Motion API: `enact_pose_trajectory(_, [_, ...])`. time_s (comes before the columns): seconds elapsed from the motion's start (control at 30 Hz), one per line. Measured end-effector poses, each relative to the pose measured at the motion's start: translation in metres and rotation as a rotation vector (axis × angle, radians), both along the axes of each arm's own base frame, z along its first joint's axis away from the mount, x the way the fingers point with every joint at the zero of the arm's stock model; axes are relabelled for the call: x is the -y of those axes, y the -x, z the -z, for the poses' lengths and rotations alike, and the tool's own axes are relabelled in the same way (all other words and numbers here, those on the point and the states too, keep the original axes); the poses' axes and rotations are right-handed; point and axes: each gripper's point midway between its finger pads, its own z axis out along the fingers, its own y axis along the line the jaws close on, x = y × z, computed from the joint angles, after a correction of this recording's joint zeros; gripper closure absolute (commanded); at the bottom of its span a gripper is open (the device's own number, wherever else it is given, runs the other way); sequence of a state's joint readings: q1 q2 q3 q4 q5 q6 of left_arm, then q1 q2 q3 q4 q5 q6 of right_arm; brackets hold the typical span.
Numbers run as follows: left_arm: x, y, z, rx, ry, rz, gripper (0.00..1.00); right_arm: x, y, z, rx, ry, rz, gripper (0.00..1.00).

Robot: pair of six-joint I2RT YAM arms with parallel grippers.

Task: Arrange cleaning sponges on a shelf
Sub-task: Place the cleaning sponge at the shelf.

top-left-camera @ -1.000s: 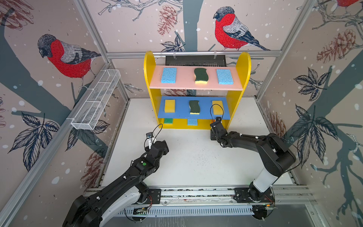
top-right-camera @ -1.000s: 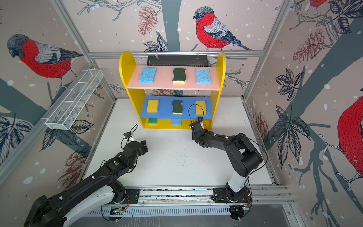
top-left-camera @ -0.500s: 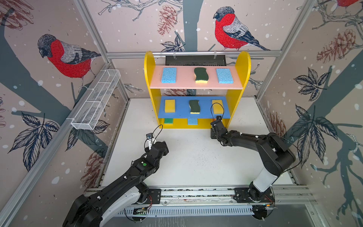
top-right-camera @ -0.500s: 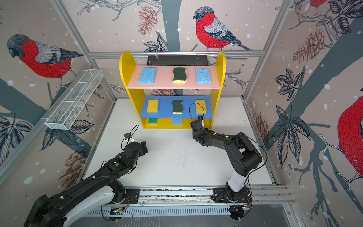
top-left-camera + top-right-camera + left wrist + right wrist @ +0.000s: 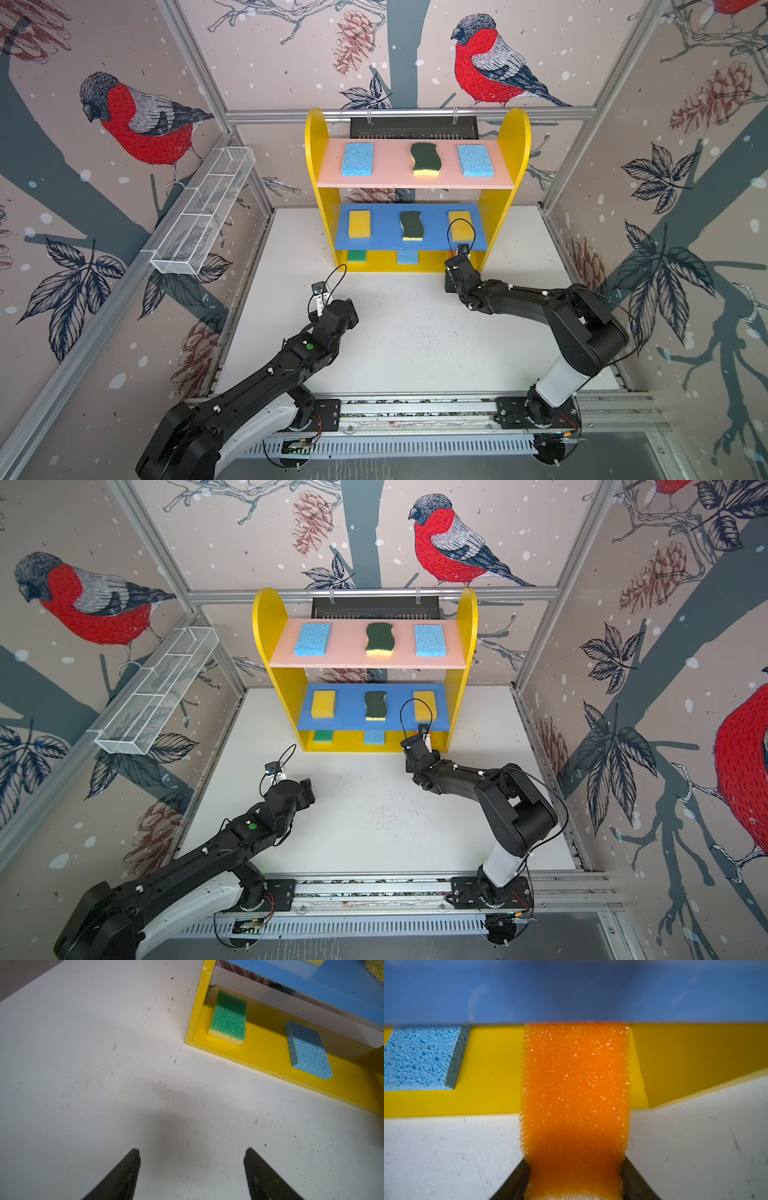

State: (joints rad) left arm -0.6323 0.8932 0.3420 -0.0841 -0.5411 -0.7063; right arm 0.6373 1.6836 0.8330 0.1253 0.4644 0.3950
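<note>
Right gripper clenched on the orange sponge. The sponge's far end reaches over the right end of the bottom board of the shelf, under the blue board, near a blue sponge. Cannot tell if it touches the board. Left gripper spread, holding nothing, above the worktop off the shelf's front left corner. Green sponge sits at the bottom board's left end.
</note>
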Motion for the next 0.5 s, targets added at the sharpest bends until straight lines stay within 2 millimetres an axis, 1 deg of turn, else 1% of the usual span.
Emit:
enact_pose_trajectory(0.1, [0.001, 0.001, 0.005, -0.013, -0.006, 0.004, 0.21, 0.002, -0.004, 0.000, 0.004, 0.001, 0.008, 0.42])
enact_pose_trajectory(0.2, [0.002, 0.000, 0.006, -0.017, -0.003, 0.008, 0.21, 0.004, -0.006, 0.004, -0.002, 0.006, 0.012, 0.41])
enact_pose_trajectory(0.3, [0.003, 0.000, 0.007, -0.016, -0.001, 0.009, 0.21, 0.004, -0.007, 0.004, 0.008, 0.000, 0.012, 0.40])
enact_pose_trajectory(0.5, [0.004, -0.002, 0.010, -0.021, -0.002, 0.012, 0.21, 0.006, -0.011, 0.004, 0.017, 0.004, 0.010, 0.35])
